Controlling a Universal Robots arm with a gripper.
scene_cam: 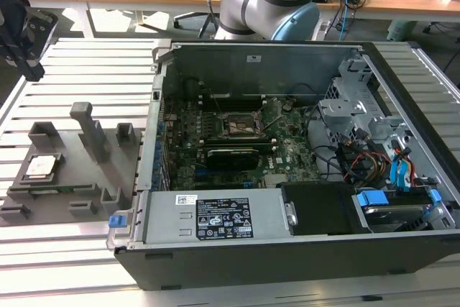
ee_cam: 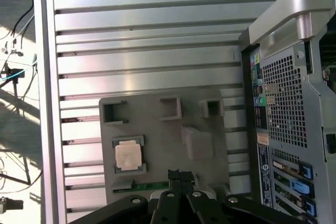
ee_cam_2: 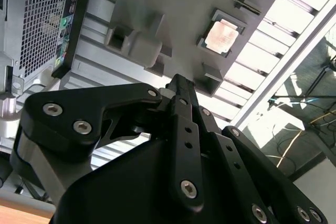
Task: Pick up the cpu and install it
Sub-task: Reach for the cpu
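Gripper (ee_cam: 179,174) above the grey tray (ee_cam: 157,129) in both wrist views, fingers (ee_cam_2: 177,85) pressed together with nothing held between them. CPU (ee_cam: 128,156), silvery top upward, seated in a recess near one edge of the tray, apart from the fingertips. Tray lying on the slatted metal desk (scene_cam: 93,70), to the exterior view's left of the open computer case (scene_cam: 251,70). Black motherboard socket (scene_cam: 244,126) inside the case, well apart from the CPU.

**Matt plastic, shiny metal**

Matt grey plastic for the tray (ee_cam: 157,140). On the tray, smooth silvery metal on the cpu (ee_cam: 128,157). Under the tray, ribbed shiny metal table (ee_cam: 147,51). Beside the tray, perforated grey metal case (ee_cam: 286,98). Matt black gripper (ee_cam: 180,174).
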